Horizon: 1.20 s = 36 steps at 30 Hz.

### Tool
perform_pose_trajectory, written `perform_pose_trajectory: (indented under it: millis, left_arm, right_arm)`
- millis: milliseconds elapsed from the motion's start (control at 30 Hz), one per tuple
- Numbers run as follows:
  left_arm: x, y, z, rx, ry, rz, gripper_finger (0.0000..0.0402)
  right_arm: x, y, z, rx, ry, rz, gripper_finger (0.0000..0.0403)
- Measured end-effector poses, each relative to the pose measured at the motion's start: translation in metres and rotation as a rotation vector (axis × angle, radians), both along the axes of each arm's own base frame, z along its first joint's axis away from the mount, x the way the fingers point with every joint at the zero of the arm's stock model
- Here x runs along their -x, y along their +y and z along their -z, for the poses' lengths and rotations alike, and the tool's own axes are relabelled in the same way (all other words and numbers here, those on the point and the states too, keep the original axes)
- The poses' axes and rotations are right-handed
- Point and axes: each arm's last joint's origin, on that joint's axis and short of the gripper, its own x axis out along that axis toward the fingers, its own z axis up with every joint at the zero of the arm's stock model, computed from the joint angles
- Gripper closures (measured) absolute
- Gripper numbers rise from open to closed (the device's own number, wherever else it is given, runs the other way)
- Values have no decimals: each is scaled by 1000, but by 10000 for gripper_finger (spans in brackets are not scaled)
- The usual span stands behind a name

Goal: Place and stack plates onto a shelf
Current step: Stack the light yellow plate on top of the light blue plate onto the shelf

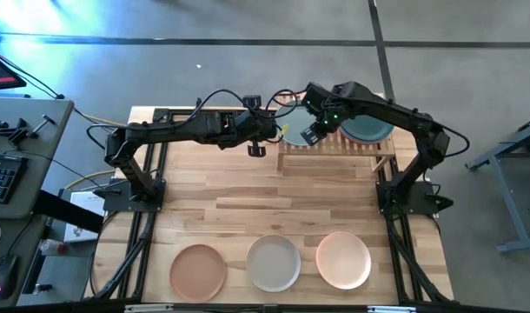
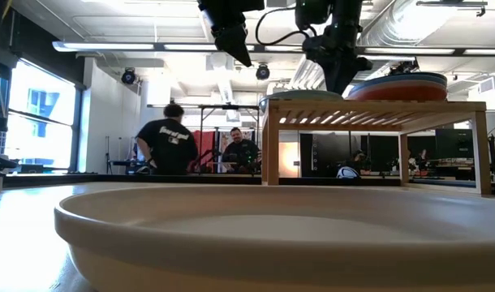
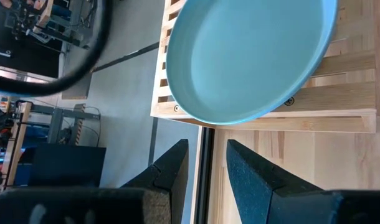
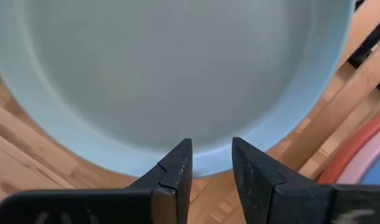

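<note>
Overhead, table-level and two close wrist views, sharing the shelf (image 1: 334, 149).

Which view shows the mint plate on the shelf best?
The left wrist view: nearly the whole mint plate on the shelf. The right wrist view crops it, the high view half hides it behind the arms, and the low view shows only its rim.

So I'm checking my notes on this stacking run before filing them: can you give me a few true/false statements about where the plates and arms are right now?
1. Three plates lie along the table's near edge. True: terracotta plate, grey-white plate, peach plate.
2. The mint green plate rests on the shelf. True.
3. The right end effector grips the mint green plate. False: its fingers stand open, empty, just off the rim.
4. The shelf is bare apart from that plate. False: a stack of plates sits at its other end.
5. The left end effector holds a plate. False: empty.
</note>
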Motion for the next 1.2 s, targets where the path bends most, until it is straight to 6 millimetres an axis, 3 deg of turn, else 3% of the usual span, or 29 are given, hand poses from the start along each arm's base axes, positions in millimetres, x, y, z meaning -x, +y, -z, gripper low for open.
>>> perform_pose_trajectory:
  millis: [700,1000,1200]
  left_arm:
    - [0,0,0,0,0,0,302]
    - [7,-2,7,58,61,-47,302]
    - [23,-6,18,145,174,-143,302]
  right_arm:
    - [4,-1,2,51,86,28,329]
    - [-1,4,-30,-18,-78,-21,329]
    - [-10,29,-47,-101,-159,-87,329]
